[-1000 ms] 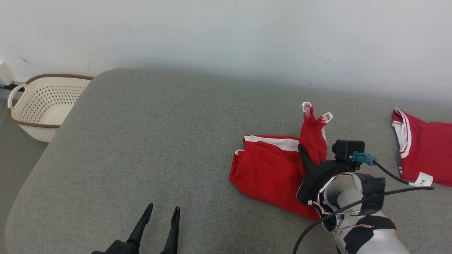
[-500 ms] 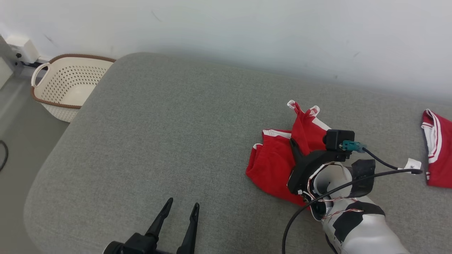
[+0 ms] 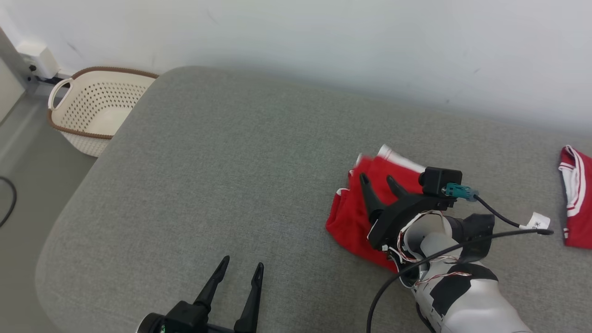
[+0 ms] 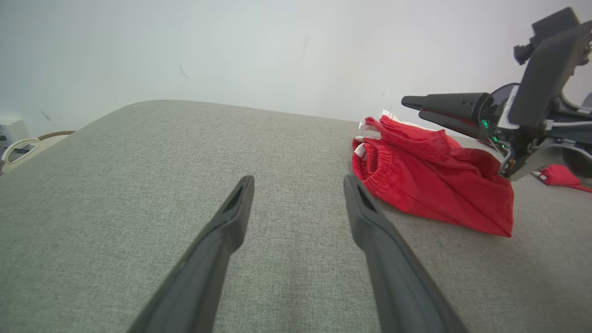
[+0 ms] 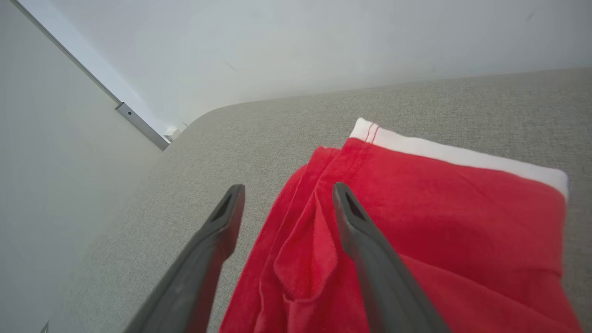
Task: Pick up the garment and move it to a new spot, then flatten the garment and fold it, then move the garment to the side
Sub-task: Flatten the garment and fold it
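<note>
Two long, dark, tapered fingers of the right gripper stand apart just above the red shorts and grip nothing; in the left wrist view a gap shows between the fingers and the cloth. The left gripper is of the same matte black shape, its fingers also spread and empty, and it hangs over the near edge of the grey cushion.

The cushion is a broad slab with rounded corners, covered in a coarse woven grey fabric. The red shorts lie on its right half, folded into a compact, roughly rectangular bundle. The cloth is a soft, matte knit with loose creases. A white band with two rows of red stitching runs along the edge nearest the cushion's far side, and a gathered elastic waistband shows at the bundle's left end.

A second red garment with white and red striped trim lies at the cushion's right end, cut by the frame edge.

A boxy black camera housing sits on the right wrist and carries a teal connector. A thin black cable leaves the connector and bears a small white tag; the tag shows a dark mark too small to read.

Beyond the cushion's far left corner stands a cream plastic basket, perforated with rows of round holes, with a brown rim and a loop handle. Behind the cushion's far edge rises a plain pale wall with faint scuffs.
</note>
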